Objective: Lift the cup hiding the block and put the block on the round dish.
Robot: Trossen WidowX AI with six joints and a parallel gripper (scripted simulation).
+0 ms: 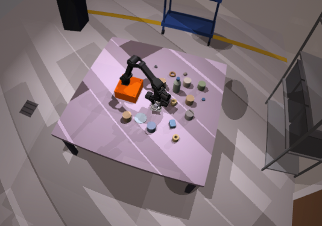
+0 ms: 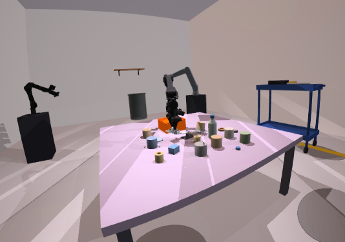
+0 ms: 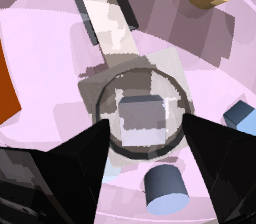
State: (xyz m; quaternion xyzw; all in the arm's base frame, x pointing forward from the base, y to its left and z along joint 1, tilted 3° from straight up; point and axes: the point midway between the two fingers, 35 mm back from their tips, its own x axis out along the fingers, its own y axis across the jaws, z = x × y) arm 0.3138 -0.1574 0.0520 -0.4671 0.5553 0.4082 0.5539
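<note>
A grey block (image 3: 142,131) lies uncovered inside the dark ring (image 3: 144,70) on the near end of the balance (image 3: 169,56) (image 2: 187,133). My gripper (image 3: 146,122) (image 1: 156,105) (image 2: 174,129) is open and empty above that end, a fingertip at each side of the ring in the wrist view. The exact height is hard to tell. A tan cup (image 1: 163,81) (image 2: 200,125) stands at the far end, partly behind the arm. A similar tan cup (image 1: 126,116) (image 2: 146,133) stands on the table left of the pale round dish (image 1: 140,118) (image 2: 159,139) (image 3: 111,173). No cup is above the dish.
A blue cylinder (image 1: 151,126) (image 2: 152,142) (image 3: 163,186) stands close beside the dish. A blue box (image 1: 172,123) (image 2: 174,149) (image 3: 239,116) lies to the right. A bottle (image 1: 176,86) (image 2: 212,129) and several cylinders stand beyond the balance. The arm's orange base (image 1: 128,89) (image 3: 2,82) is behind.
</note>
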